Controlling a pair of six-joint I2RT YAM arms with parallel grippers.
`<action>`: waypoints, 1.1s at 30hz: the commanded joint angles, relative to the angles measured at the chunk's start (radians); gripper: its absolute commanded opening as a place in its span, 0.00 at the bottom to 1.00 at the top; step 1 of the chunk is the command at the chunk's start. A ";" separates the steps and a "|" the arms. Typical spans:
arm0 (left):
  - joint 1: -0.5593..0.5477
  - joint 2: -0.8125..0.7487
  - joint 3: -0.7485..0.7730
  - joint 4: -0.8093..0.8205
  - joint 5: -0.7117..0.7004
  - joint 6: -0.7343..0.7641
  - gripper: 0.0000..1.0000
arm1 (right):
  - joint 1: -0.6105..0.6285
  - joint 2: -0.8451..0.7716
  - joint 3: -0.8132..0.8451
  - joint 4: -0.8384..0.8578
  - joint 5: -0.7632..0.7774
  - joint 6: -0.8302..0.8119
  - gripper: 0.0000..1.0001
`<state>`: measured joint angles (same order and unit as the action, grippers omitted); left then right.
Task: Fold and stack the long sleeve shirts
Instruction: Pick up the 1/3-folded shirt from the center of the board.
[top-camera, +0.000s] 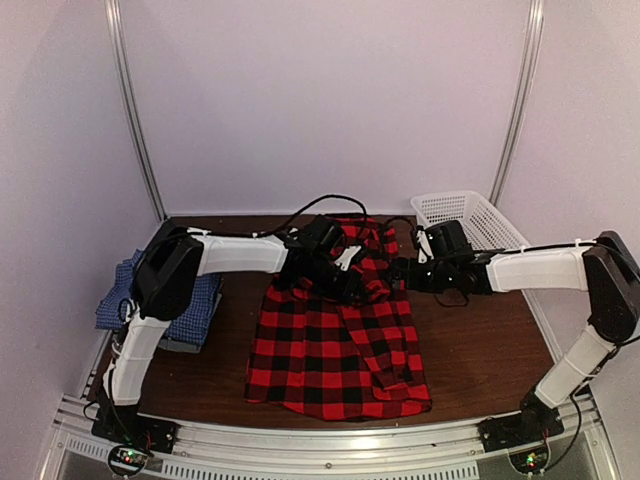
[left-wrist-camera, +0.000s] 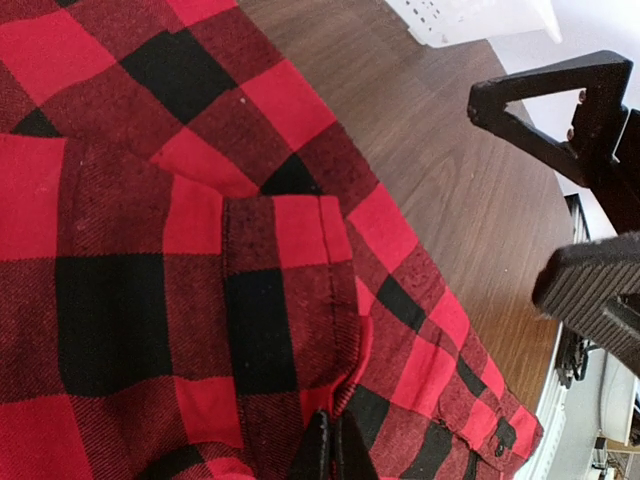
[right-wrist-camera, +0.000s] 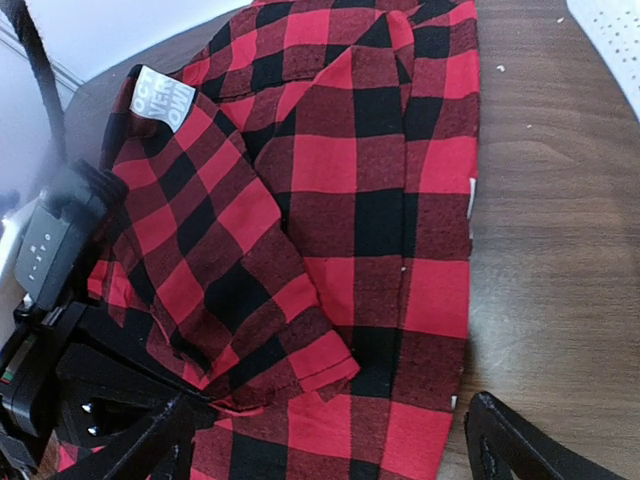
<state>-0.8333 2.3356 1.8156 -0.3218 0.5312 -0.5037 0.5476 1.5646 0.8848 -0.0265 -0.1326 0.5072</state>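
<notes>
My left gripper (left-wrist-camera: 330, 447) is pinched shut on a fold of the red-and-black plaid shirt (top-camera: 340, 350), which is spread out in the middle of the table (top-camera: 480, 340). My right gripper (right-wrist-camera: 330, 440) hangs wide open over the shirt's right edge. The white neck label (right-wrist-camera: 163, 97) is partly readable. The white basket (top-camera: 465, 212) sits back right.

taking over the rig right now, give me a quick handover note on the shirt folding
Left gripper: shut, pinching a fold of the red plaid shirt near its collar end.
Right gripper: open, hovering at that shirt's right edge, holding nothing.
Things: plaid shirt spread mid-table, top part folded over; blue checked shirt lies folded at the left edge; white basket far right.
Done: blue shirt looks folded.
Left: finish folding the plaid, stack it on the blue.
</notes>
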 joint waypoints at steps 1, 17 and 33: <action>-0.003 0.008 -0.016 0.057 0.017 -0.006 0.00 | -0.017 0.052 -0.026 0.120 -0.124 0.076 0.95; -0.015 -0.012 -0.096 0.151 -0.018 -0.069 0.00 | -0.059 0.182 -0.063 0.290 -0.280 0.194 0.75; -0.016 -0.014 -0.113 0.172 -0.024 -0.078 0.00 | -0.058 0.267 -0.023 0.310 -0.285 0.187 0.58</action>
<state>-0.8455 2.3379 1.7145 -0.1898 0.5156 -0.5758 0.4931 1.8168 0.8333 0.2634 -0.4141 0.7029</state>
